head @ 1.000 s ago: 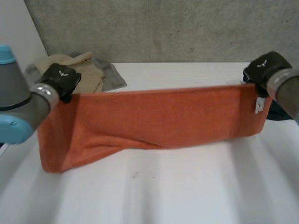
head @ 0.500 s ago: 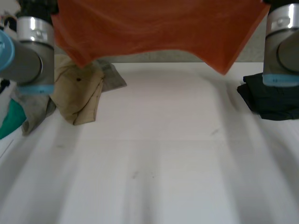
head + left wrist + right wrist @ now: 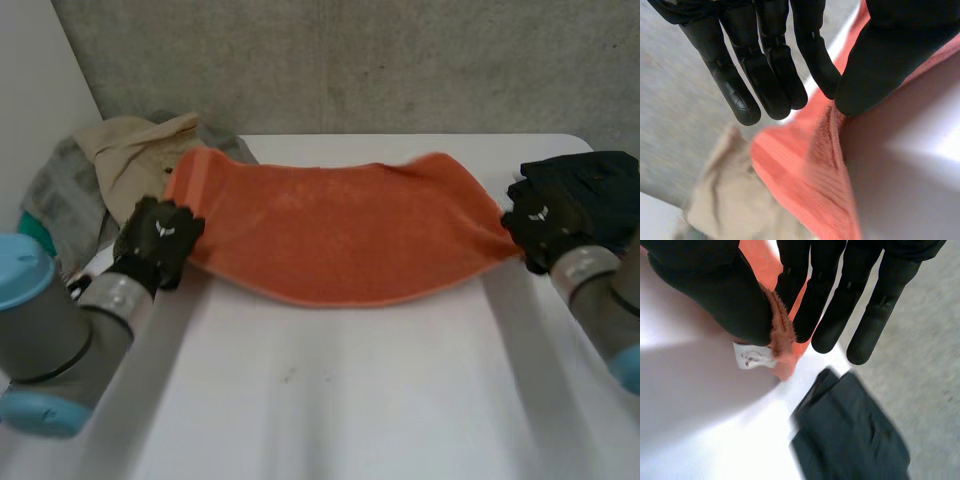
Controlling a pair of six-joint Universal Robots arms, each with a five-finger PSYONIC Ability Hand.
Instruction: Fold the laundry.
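An orange towel point(image 3: 330, 235) is held spread out above the middle of the white table point(image 3: 330, 400), its far edge bowed toward the wall. My left hand point(image 3: 158, 240) is at the towel's near left corner. In the left wrist view the thumb and a straight finger of that hand point(image 3: 765, 60) pinch the towel's edge point(image 3: 805, 175). My right hand point(image 3: 540, 225) is at the near right corner. There the right hand point(image 3: 840, 290) pinches the towel corner point(image 3: 780, 335) between thumb and fingers, beside a white label point(image 3: 754, 356).
A beige garment point(image 3: 130, 160) and a grey cloth point(image 3: 60, 200) are piled at the back left, with something green point(image 3: 35, 228) beside them. A dark garment point(image 3: 590, 185) lies at the back right, just past my right hand. A concrete wall stands behind the table.
The towel hung stretched between both hands, was swung up high, and is now being lowered toward the table. Both hands have come down toward the table, still holding its corners.
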